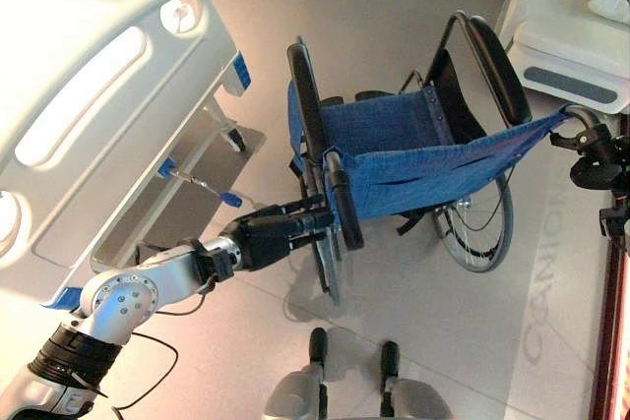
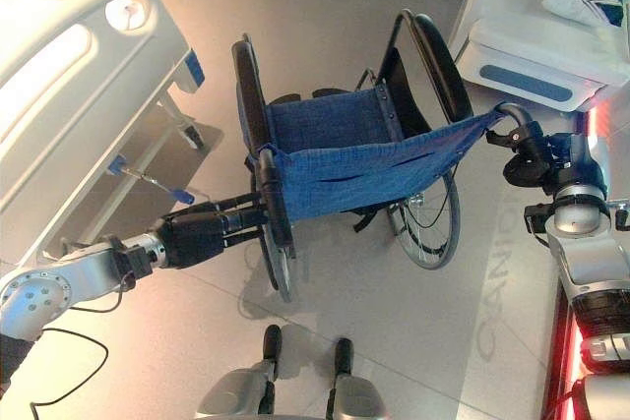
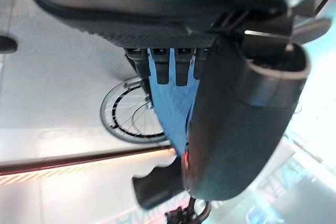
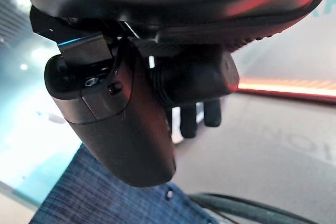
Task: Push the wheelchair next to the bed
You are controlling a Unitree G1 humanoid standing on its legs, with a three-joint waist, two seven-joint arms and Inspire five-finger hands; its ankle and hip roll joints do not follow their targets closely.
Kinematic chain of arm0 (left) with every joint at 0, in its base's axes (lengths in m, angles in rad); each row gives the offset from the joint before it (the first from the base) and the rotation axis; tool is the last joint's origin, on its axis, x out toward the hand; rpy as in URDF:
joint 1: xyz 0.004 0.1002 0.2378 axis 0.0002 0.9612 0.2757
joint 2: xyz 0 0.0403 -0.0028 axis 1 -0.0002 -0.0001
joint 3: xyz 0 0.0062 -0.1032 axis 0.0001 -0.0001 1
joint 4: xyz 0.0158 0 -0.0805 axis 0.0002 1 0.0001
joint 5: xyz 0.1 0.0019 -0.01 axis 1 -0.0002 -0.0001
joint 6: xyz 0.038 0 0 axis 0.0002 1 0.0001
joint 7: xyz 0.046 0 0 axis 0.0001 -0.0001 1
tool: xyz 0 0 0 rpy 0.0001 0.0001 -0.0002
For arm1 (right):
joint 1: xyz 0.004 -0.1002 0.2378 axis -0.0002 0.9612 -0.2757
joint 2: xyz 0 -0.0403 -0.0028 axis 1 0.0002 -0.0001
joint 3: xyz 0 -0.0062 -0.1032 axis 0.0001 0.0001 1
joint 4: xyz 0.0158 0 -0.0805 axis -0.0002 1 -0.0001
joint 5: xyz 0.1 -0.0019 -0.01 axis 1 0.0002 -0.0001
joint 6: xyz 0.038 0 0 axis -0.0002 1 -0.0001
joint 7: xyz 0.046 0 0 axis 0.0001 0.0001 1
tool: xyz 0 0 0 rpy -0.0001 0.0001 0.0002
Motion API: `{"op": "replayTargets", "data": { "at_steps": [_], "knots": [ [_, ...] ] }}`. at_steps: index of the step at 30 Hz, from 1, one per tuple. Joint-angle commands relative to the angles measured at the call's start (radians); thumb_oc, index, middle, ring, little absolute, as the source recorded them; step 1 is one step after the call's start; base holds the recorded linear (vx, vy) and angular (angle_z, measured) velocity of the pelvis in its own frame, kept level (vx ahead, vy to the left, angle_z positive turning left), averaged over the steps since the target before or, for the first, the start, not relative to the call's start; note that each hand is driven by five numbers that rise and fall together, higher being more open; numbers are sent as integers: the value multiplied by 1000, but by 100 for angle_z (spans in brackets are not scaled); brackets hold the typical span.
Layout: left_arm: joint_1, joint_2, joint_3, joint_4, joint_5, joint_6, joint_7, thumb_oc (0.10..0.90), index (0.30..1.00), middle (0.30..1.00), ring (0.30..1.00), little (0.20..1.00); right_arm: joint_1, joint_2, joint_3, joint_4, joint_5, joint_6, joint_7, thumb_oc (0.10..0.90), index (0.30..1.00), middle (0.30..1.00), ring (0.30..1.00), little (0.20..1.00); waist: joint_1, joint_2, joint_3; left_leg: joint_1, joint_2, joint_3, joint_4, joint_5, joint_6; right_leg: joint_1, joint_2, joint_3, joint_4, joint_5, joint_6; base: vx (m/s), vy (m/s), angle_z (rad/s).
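- Fingers of the left hand reach out straight toward the wheelchair's left push handle, not yet touching it, not curled round it.
- Over on the right, the right hand sits at the right push handle, where the blue backrest sling ends; whether its fingers wrap that handle I cannot tell, since the right wrist view has the thumb blocking them.
- Wheelchair stands on the floor between the two hands, with the hospital bed to its left, close but apart.
- Its back is nearest the robot and its seat faces away toward the far side, so its long axis runs near to far.
- Left big wheel is mostly hidden behind the handle and sling; the right wheel shows clearly.
- Second bed is cut off at the far right.
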Motion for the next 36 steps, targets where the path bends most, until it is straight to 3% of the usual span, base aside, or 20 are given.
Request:
{"op": "replayTargets", "data": {
  "at_steps": [1, 13, 24, 30, 36],
  "knots": [
    [-115, -47, 9, -77, -109, -56, -24, 800, 900, 900, 900, 900, -90, -74, 75, -2, 15, -50, -41, 400, 300, 300, 300, 300, -5, 10, -37, 30, 21, -5, 3, -47, -33, -11, -13, 13, 2, 57, -8, -4, 4, -4],
    [-122, -62, 3, -134, -88, -106, -69, 800, 900, 900, 900, 900, -86, -80, 64, 6, 21, -61, -35, 400, 300, 300, 300, 300, -13, 16, -37, 32, 16, 0, 3, -51, -32, -14, -12, 24, 2, 59, -11, -2, 1, -1],
    [-159, -140, -43, -112, -247, -129, 8, 800, 900, 900, 900, 900, -131, -63, 111, 7, 15, -52, -37, 400, 300, 300, 300, 300, -28, 12, -32, 35, 16, 5, 3, -52, -30, -16, -10, 37, 2, 62, -14, 0, 0, 0],
    [-193, -226, -71, -104, -310, -238, 15, 800, 900, 900, 900, 900, -142, -30, 127, -9, 0, -43, -42, 400, 300, 300, 300, 300, -43, 2, -28, 35, 15, 10, 3, -56, -26, -21, -7, 48, 3, 63, -17, 0, 0, 0],
    [-206, -305, -39, -125, -381, -336, 26, 800, 900, 900, 900, 900, -127, 10, 112, -21, -26, -45, -49, 400, 300, 300, 300, 300, -53, -5, -24, 37, 15, 13, 3, -61, -23, -24, -3, 62, 7, 61, -23, 0, 0, -1]
  ]
}}
